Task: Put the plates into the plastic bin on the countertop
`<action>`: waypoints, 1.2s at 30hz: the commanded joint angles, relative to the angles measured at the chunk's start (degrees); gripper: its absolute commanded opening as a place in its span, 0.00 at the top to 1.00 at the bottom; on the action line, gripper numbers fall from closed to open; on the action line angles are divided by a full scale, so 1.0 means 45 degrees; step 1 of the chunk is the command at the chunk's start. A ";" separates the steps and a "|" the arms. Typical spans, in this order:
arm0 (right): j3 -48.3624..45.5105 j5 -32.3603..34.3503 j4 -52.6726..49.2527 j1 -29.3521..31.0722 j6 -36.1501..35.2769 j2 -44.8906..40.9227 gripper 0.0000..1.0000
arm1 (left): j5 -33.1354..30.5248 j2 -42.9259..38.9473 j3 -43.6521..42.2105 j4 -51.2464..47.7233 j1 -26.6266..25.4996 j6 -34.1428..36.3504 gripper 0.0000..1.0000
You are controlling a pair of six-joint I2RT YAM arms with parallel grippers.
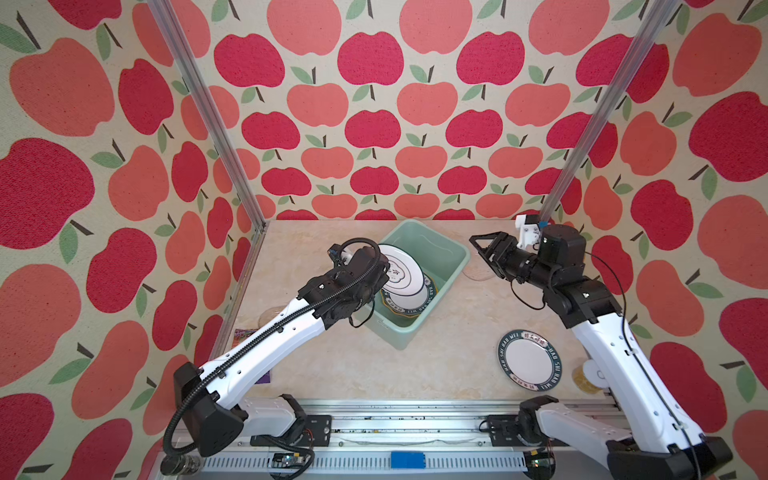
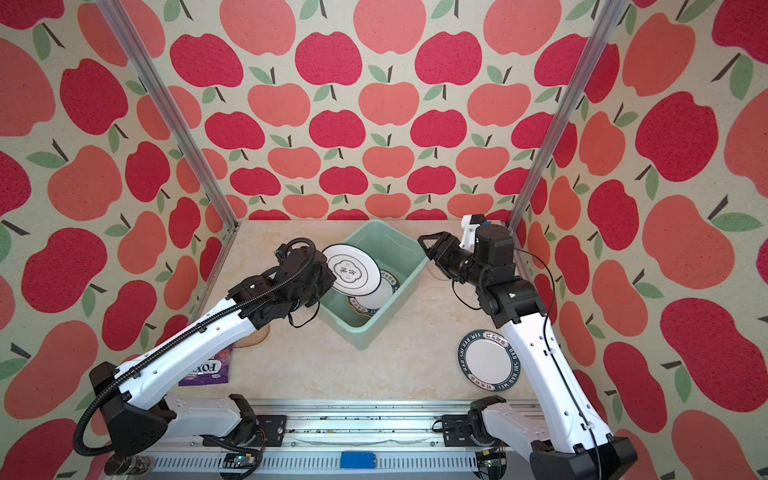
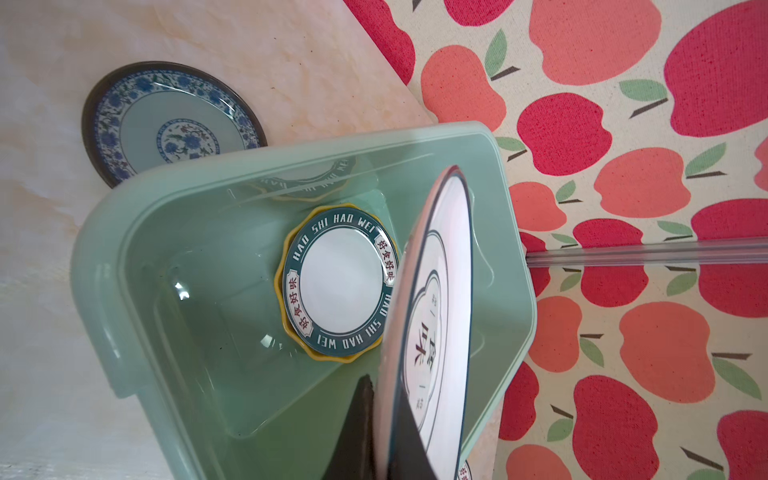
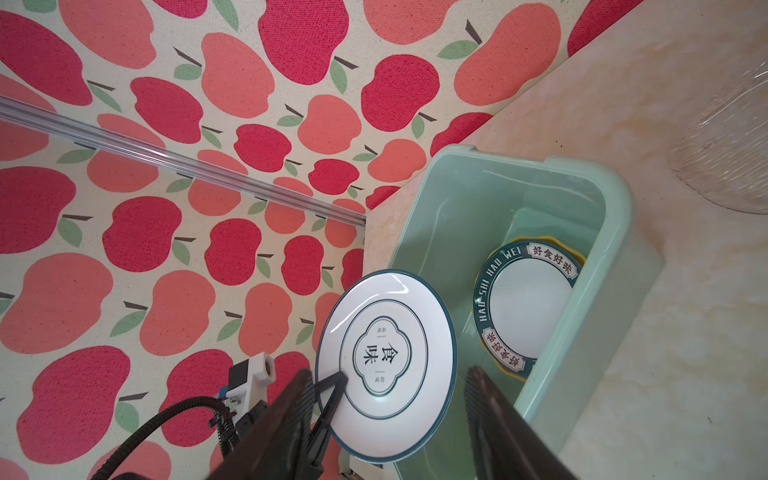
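Note:
The mint-green plastic bin (image 1: 455,253) (image 2: 415,259) (image 3: 99,249) (image 4: 619,199) stands askew at the back of the countertop (image 1: 353,370). Inside lies a white plate with a dark lettered rim (image 3: 340,282) (image 4: 528,307) on a yellow scalloped plate (image 3: 286,328). My left gripper (image 3: 382,415) (image 2: 332,280) is shut on the edge of the white emblem plate (image 1: 401,270) (image 2: 351,270) (image 3: 436,311) (image 4: 386,361), tilted on edge over the bin. Just right of the bin hovers my right gripper (image 1: 478,245) (image 4: 388,372), open and holding nothing. A second lettered-rim plate (image 1: 528,359) (image 2: 490,359) lies front right.
A small dark blue-patterned plate (image 3: 166,120) sits on the countertop against the bin's outer wall. A clear glass plate (image 4: 731,145) (image 1: 478,272) lies right of the bin, under my right gripper. The purple candy bag (image 2: 205,368) lies front left. Apple-print walls enclose three sides.

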 commanded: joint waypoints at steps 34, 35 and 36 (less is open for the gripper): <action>-0.1104 -0.3303 -0.0045 -0.2890 0.0417 -0.1959 0.39 | 0.0292 0.5855 0.4009 -0.3588 -0.0370 -0.7186 1.00; -0.1128 -0.3357 -0.0072 -0.2944 0.0426 -0.1998 0.39 | 0.0312 0.5951 0.4041 -0.3572 -0.0350 -0.7182 1.00; -0.1171 -0.3416 -0.0076 -0.3009 0.0463 -0.2036 0.39 | 0.0295 0.6060 0.4104 -0.3609 -0.0337 -0.7163 1.00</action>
